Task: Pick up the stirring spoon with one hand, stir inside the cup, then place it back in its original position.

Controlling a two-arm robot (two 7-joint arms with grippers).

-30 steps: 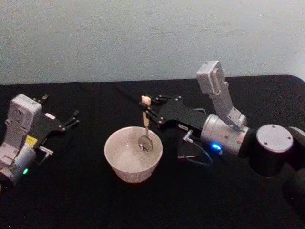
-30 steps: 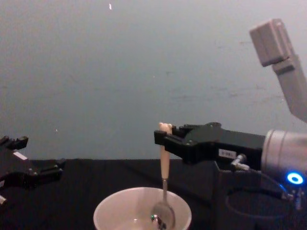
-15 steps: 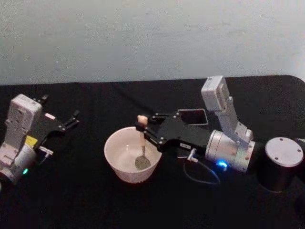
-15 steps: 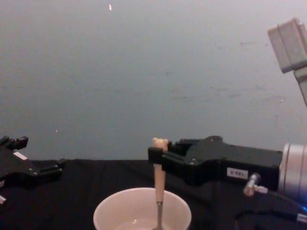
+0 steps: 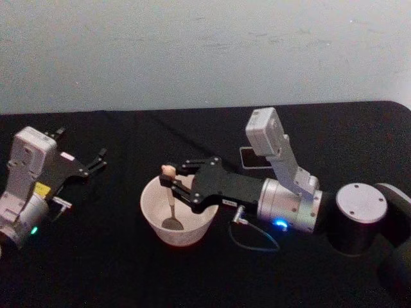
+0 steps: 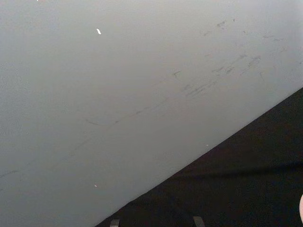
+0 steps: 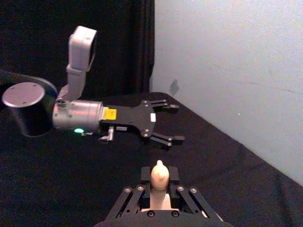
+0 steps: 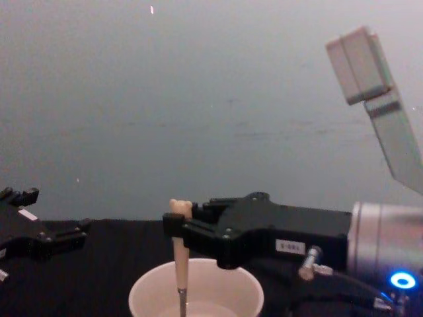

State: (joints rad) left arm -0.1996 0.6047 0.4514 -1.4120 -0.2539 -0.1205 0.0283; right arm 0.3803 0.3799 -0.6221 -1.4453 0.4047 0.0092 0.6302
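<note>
Head view: right gripper (image 5: 171, 181) is pinching the beige handle of the stirring spoon (image 5: 171, 202) just under the bear head. The spoon stands near upright, its bowl down inside the cup (image 5: 149, 192), toward the cup's left wall. The cup sits mid-worktop (image 5: 115, 269). The dark square holder (image 5: 247, 158) stands behind the right arm, partly hidden, with nothing seen in it. Left gripper (image 5: 82, 144) is parked far left with fingers spread, well apart from the cup.

Left wrist view: wall and black worktop, nothing of use.

Right wrist view: the bear head pokes up between the right gripper's own fingers; the left gripper sits farther off, spread.

Chest view: the spoon handle drops from the clamped right gripper into the cup.

Progress, my read: the pickup is done and stirring is underway. Left to do: lift the spoon out and return it to the holder.

Count: one spoon, one cup, one holder, two grippers.
</note>
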